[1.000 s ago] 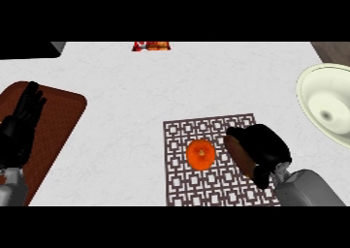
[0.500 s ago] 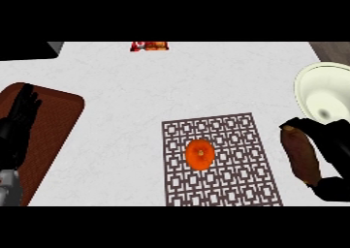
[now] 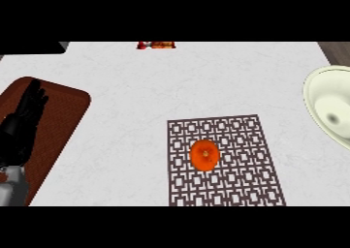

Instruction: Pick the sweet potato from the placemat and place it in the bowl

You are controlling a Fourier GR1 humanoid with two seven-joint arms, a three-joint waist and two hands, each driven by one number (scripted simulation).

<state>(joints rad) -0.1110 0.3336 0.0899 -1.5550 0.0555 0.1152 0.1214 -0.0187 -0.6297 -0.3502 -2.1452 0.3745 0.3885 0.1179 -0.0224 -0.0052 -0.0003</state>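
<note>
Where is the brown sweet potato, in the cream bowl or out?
Out: the brown sweet potato is out of view, last seen in the right hand; the cream bowl holds nothing.

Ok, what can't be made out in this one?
Head view only.
- Right hand: out of view, state unknown.
- Bowl: cut off by the right edge; its far side is unseen.
- Red item: cut off by the top edge, too small to identify.
- Dark shape, top-left corner: cut off, unidentifiable.
</note>
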